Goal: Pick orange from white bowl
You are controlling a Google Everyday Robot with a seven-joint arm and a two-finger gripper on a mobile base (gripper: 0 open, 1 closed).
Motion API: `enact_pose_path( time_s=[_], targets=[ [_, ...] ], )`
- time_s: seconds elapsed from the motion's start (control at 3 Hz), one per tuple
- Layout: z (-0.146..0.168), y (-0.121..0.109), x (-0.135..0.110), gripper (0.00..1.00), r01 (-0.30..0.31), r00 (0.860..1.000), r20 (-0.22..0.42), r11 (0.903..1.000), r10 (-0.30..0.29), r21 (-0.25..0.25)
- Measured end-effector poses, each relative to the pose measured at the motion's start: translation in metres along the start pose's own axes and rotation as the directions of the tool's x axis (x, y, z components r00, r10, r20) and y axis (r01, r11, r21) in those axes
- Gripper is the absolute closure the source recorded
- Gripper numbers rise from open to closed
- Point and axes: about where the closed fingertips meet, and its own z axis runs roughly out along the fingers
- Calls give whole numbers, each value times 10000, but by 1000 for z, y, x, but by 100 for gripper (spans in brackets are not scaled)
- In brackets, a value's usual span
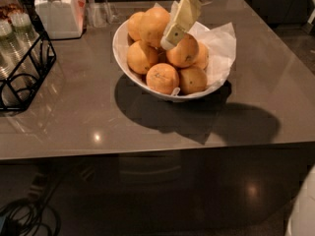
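Toward the far side of the surface (74, 112), the claw (170, 39) hangs low over the white bowl (120, 58), touching or just right of the orange (152, 26) atop the pile; we cannot tell how wide it stands or whether it grips anything; the orange lies in the bowl, so we judge the lift not yet done.

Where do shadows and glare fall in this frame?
Camera view: the bowl throws a dark shadow forward and right across the table; one glare spot shines front-left on the table; the gripper, over the bowl, is well lit.
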Motion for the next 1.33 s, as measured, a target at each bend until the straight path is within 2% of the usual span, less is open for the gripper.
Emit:
enact_pose_path(
  time_s=[0.33,0.67,1.0,1.33],
  targets=[
    [16,-12,-2,0,-175,9989,423,9996,185,-241],
    [30,-19,1,0,-374,9977,538,9978,404,-554],
    [43,-16,16,0,-737,9960,442,9927,782,-960],
    [44,-16,16,19,-737,9960,442,9926,782,-961]
  ],
)
